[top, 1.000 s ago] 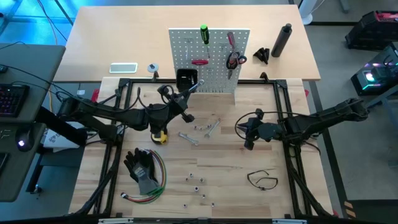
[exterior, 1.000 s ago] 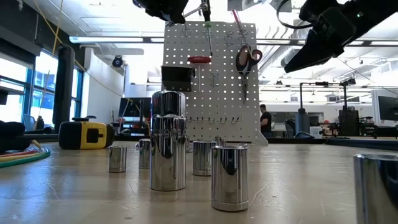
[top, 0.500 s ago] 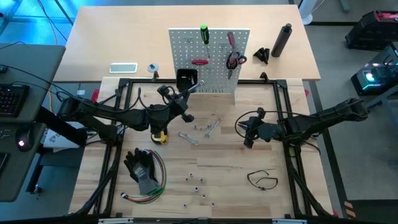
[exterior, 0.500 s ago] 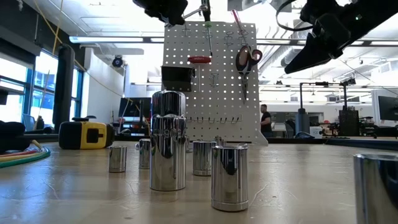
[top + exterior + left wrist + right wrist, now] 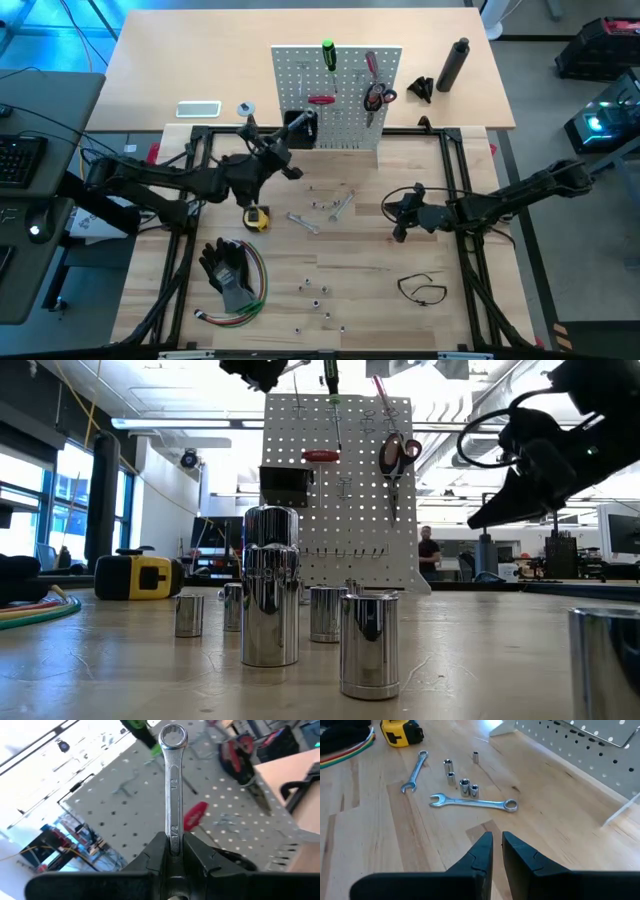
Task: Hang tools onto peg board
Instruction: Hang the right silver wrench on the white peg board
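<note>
Left gripper (image 5: 170, 851): it is shut tight on a silver wrench (image 5: 173, 785). It holds the wrench by one end, and the ring end points at the peg board (image 5: 345, 95). In the high view this gripper (image 5: 290, 166) is up in the air, just in front of the board, near the small black bin (image 5: 299, 123).

Right gripper (image 5: 496, 844): its fingers are closed and hold nothing. It hangs over the bare wood of the table (image 5: 380, 290), right of the middle.

Peg board: it stands up at the back of the table. A green screwdriver (image 5: 328, 54), a red-handled tool (image 5: 321, 100) and red scissors (image 5: 377, 97) hang on it.

Tools on the table: two silver wrenches (image 5: 472, 802) (image 5: 415, 771) lie flat, with small metal bits (image 5: 464, 785) between them. A yellow tape measure (image 5: 257, 217) lies nearby. A thin black loop (image 5: 421, 288) lies closer to the front.

Other things: black gloves (image 5: 226, 266) lie on a bundle of coloured wires (image 5: 255, 292) at the front left.
</note>
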Robot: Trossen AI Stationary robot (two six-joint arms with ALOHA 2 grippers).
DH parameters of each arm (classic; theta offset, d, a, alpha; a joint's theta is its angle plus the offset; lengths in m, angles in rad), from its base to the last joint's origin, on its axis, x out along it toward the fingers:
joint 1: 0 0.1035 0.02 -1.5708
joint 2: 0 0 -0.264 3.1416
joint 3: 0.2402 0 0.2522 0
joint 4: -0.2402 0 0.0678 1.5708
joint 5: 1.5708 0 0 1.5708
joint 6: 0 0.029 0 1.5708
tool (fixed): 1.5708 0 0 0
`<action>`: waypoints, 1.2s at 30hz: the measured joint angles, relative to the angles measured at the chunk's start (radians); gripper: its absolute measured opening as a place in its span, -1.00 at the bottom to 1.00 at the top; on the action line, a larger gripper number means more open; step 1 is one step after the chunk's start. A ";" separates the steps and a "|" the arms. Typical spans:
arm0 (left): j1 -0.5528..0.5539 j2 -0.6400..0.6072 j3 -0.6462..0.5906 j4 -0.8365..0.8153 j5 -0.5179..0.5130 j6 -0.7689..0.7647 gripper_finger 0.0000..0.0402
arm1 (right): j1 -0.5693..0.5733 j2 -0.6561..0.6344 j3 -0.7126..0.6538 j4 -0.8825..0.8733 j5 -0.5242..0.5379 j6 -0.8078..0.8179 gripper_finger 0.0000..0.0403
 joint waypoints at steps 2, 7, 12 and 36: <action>0.011 -0.019 0.000 -0.003 -0.001 0.007 -0.83 | 0.000 0.000 -0.006 0.008 0.000 -0.006 -0.83; 0.027 -0.044 0.000 -0.019 -0.001 0.006 -0.83 | 0.000 0.000 -0.006 0.026 0.000 -0.037 -0.83; 0.037 -0.044 0.000 -0.074 -0.019 -0.010 -0.83 | 0.000 0.000 -0.005 0.038 0.000 -0.058 -0.83; 0.118 -0.044 0.000 -0.088 0.058 -0.051 -0.83 | 0.000 0.000 -0.004 0.040 0.000 -0.061 -0.83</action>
